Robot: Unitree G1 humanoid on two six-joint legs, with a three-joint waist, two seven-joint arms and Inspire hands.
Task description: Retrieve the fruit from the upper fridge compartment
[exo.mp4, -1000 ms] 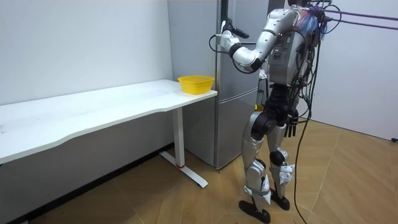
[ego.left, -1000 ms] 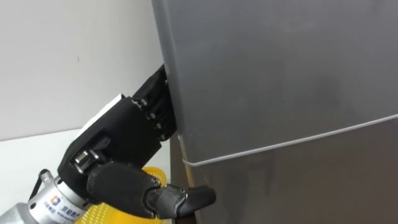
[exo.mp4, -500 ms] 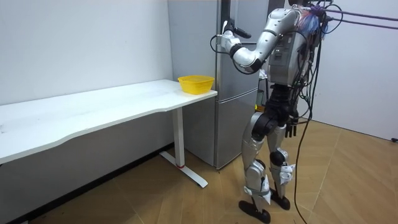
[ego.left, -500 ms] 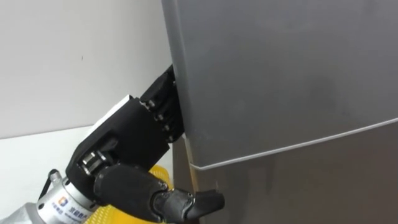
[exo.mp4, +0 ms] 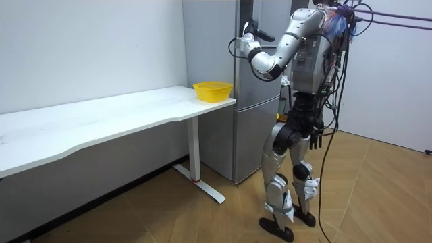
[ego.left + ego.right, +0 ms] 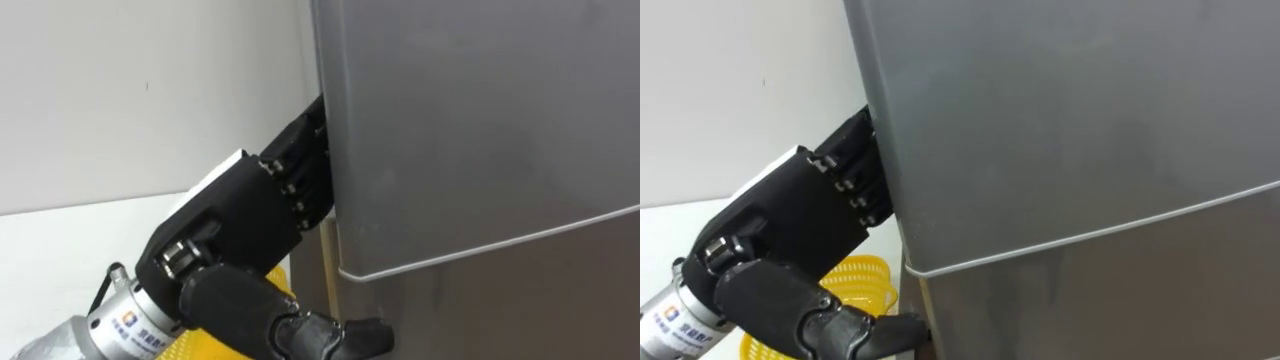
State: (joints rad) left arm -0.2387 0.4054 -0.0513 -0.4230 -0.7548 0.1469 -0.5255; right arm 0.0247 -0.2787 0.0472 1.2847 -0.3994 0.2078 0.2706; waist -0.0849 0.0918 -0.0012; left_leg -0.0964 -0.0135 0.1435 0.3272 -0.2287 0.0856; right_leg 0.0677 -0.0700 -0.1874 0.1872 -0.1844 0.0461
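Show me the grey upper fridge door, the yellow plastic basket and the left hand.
Grey upper fridge door (image 6: pixel 480 120): left eye view, front face.
Yellow plastic basket (image 5: pixel 212 92): room view, outer wall.
Left hand (image 6: pixel 238 212): left eye view, black body.

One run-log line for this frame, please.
stance: standing at fridge | left hand: at upper door left edge, partly behind it | right hand: hanging by hip | yellow basket: on white table

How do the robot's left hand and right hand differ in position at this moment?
The left hand is raised to the side edge of the fridge's upper door; the right hand hangs low beside the hip. The left hand touches the door; the right hand seems to touch nothing. Both are dark.
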